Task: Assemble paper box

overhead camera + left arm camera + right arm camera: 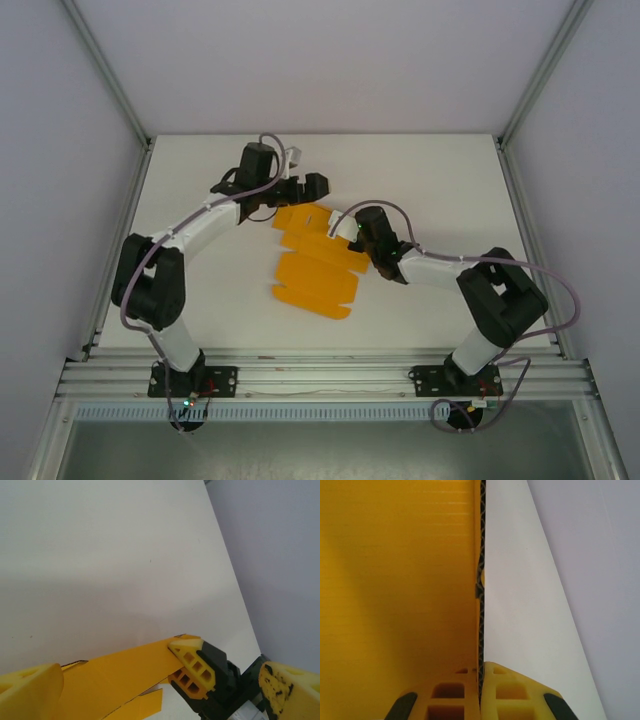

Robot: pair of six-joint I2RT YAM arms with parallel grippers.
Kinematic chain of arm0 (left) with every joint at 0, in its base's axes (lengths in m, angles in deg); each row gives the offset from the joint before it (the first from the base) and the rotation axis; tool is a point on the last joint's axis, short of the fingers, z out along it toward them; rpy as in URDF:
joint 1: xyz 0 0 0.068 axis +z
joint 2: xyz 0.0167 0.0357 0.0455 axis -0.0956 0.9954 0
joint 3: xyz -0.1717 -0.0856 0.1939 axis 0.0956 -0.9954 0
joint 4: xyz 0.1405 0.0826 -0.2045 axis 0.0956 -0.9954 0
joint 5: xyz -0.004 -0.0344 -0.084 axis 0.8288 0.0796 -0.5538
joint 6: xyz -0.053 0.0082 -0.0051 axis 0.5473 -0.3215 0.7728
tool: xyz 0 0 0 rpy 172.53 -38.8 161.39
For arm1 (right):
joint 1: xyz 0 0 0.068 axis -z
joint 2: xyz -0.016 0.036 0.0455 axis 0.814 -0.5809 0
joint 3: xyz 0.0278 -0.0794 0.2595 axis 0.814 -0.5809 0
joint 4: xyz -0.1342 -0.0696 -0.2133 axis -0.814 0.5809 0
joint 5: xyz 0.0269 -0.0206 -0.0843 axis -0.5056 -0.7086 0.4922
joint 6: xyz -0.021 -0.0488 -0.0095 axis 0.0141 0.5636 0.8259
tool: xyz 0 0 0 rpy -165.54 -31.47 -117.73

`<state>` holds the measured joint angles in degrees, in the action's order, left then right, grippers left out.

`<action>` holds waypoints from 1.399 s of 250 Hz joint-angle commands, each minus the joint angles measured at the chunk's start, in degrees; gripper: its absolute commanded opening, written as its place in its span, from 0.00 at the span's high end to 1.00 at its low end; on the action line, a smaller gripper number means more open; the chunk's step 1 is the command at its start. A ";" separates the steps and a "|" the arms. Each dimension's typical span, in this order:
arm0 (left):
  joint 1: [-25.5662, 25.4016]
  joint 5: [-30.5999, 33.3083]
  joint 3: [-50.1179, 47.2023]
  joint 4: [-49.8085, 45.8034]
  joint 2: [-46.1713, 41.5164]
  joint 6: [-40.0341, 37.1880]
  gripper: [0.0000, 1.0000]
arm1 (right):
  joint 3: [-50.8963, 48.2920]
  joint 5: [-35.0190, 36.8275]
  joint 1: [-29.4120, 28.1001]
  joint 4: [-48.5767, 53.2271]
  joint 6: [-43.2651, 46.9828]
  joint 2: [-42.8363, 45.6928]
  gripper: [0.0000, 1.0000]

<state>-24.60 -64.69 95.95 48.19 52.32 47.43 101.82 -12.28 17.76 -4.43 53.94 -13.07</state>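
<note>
Lying on the white table (450, 180), the paper box (312, 270) is an unfolded orange sheet, its long axis running from near to far between both arms. The right gripper (480, 682) is pinched closed on its far right edge. The left gripper (305, 188) stands wide open at the far end, with nothing between its fingers (30, 692), so I judge it better placed for the next flap.

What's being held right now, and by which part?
The right gripper holds the flat paper box by its edge, jaws shut; the left gripper is open.
</note>
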 commanded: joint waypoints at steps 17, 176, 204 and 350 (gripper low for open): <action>-1.06 -0.99 1.06 -3.00 0.28 -2.13 0.00 | 1.03 2.81 -0.37 -3.62 -2.41 0.84 1.00; -3.00 -6.19 -4.33 17.14 4.69 15.15 0.57 | -0.14 -2.18 -1.77 -5.26 -2.49 2.18 1.00; -3.28 -3.57 -4.21 15.39 4.56 14.42 0.73 | -0.40 -1.77 -1.77 -5.53 -2.28 2.42 1.00; -2.07 15.49 -14.48 -0.26 -13.35 -0.79 0.04 | -2.95 1.21 -0.79 -1.77 -3.34 7.96 1.00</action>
<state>-27.90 -59.60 85.70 53.32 47.38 53.05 99.65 -10.47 16.29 -6.97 51.75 -8.57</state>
